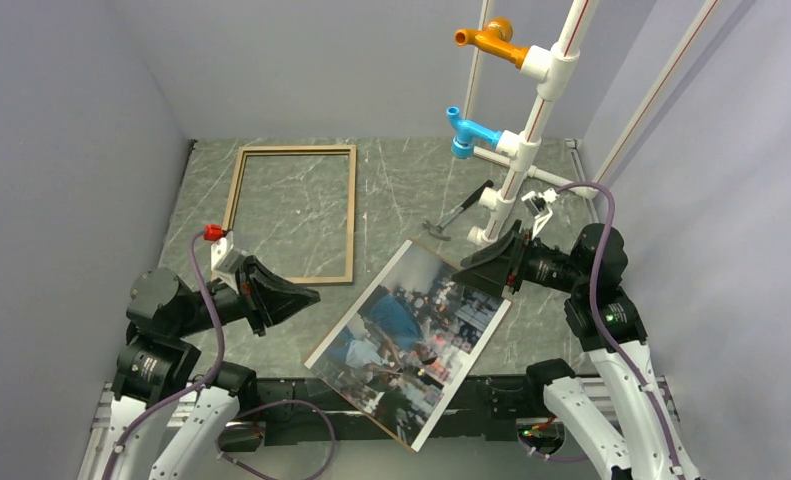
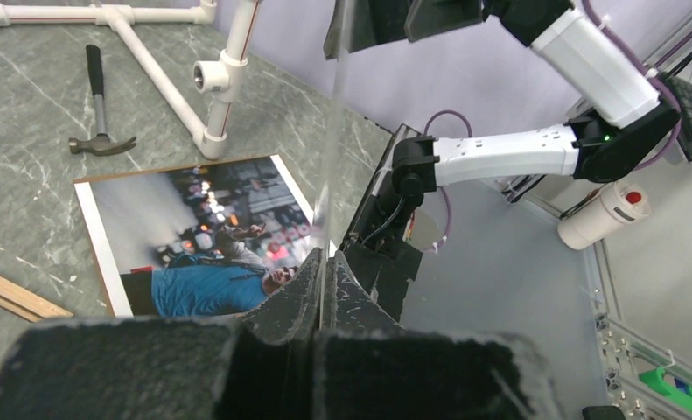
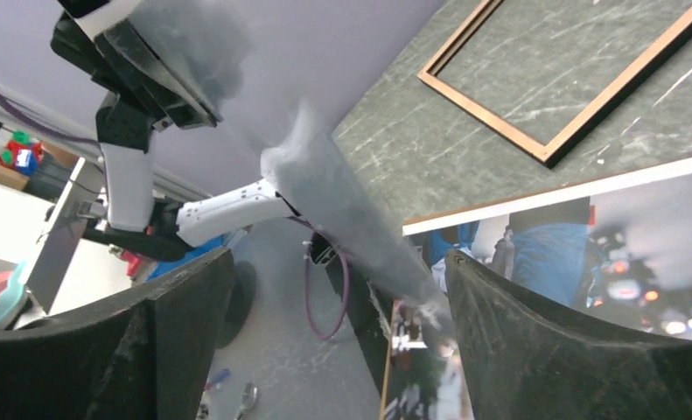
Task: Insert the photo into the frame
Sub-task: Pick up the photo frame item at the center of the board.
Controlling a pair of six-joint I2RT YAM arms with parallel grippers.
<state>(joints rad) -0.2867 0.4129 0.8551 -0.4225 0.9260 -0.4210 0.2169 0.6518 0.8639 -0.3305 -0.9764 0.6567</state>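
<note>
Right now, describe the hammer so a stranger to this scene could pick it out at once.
Find the white pipe stand rising at the far right of the green marble table. At its foot lies the hammer, head end nearest the photo. It is the only small dark tool, unlike the big flat photo and wooden frame.
</note>
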